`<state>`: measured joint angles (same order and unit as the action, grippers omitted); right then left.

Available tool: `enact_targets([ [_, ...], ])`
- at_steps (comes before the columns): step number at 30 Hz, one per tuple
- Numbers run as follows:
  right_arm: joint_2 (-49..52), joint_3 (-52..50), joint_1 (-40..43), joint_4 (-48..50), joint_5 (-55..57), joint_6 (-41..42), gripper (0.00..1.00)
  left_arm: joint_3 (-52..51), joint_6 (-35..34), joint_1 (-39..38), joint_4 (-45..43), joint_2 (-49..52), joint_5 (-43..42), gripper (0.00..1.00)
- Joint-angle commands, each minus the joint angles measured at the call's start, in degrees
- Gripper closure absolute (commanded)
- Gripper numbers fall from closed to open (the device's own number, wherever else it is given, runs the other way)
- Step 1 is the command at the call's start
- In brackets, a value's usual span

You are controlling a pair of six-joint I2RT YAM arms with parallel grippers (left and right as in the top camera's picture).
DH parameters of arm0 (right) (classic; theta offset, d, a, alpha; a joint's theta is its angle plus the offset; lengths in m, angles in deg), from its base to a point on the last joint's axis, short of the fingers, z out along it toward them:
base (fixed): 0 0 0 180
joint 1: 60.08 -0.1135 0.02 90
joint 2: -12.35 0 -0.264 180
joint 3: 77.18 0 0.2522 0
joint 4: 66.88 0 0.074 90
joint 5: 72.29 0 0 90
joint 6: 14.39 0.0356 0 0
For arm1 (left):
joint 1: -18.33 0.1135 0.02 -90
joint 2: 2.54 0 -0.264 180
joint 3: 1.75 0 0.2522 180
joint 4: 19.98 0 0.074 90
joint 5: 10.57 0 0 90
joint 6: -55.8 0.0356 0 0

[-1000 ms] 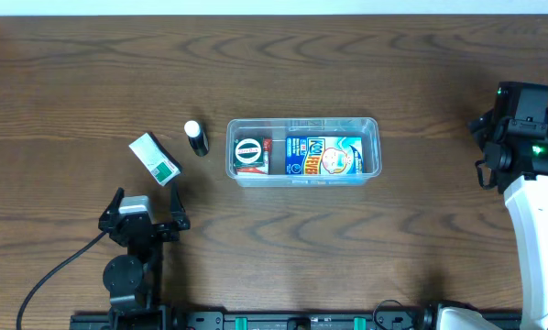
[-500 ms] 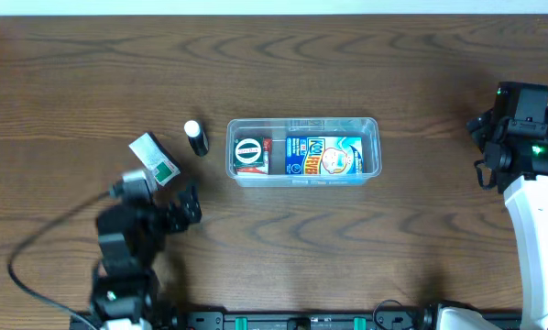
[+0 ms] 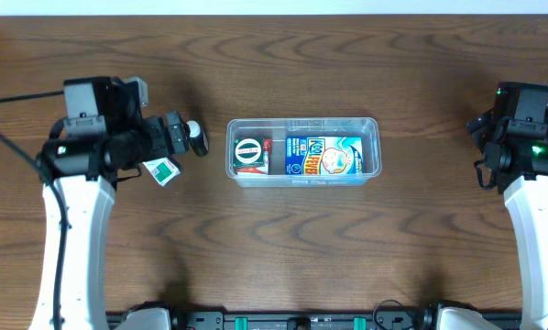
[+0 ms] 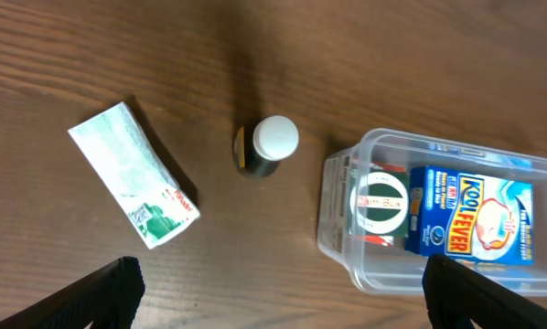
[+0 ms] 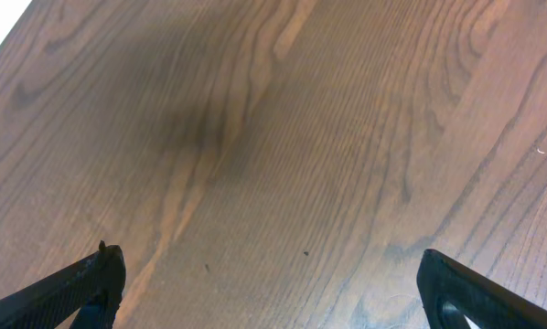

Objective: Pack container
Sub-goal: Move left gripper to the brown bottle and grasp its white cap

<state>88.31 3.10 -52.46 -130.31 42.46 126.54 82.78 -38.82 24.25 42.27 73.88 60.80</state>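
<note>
Centre of the table (image 3: pixel 347 247): your container (image 3: pixel 303 121) sits upright here, long side running left to right, clear walls all round.

Contents:
- A blue-and-white carton (image 3: pixel 323 155) lies flat in the right part.
- A round black-and-white labelled item (image 3: pixel 248 151) is at the left end, with something red under it.
- Whether these two touch, you cannot tell from either view.

Outside the container:
- A small dark bottle (image 4: pixel 272 143) with a white cap stands upright just left of the left wall, not touching it.
- A white-and-green packet (image 4: pixel 134 187) lies flat further left and a little nearer, set on a diagonal. From overhead most of it is hidden beneath the arm.

Your left gripper (image 4: pixel 281 267) hangs above the table over the packet and bottle, left of the container. Its jaws are spread wide and it grasps nothing. In the wrist view the fingertips show only at the lower corners, with the packet, bottle and part of the container in view.

Your right gripper (image 5: pixel 269 265) is out at the right edge of the table, well apart from the container. Its jaws are likewise wide and released, with only wood grain in its wrist view.
</note>
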Motion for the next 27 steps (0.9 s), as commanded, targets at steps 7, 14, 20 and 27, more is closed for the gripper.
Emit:
enact_targets([
  [7, -0.2, 0.15, 0.31, -0.04, 0.46, 0.87, 0.01, 0.76, 7.78, 0.04, -3.54, 5.77, -0.17, 0.02],
  [14, -0.2, 0.15, 0.31, -0.04, 0.46, 0.87, 0.01, 0.76, 5.4, 0.11, -7.1, 8.63, -0.24, 0.02],
  [20, -0.2, 0.15, 0.31, -0.04, 0.46, 0.87, 0.01, 0.74, 7.34, 0.11, -8.85, 12.72, -0.17, 0.02],
  [27, -0.2, 0.15, 0.31, -0.04, 0.46, 0.87, 0.01, 0.74, 9.42, -1.42, -11.56, 18.34, -0.15, 0.02],
])
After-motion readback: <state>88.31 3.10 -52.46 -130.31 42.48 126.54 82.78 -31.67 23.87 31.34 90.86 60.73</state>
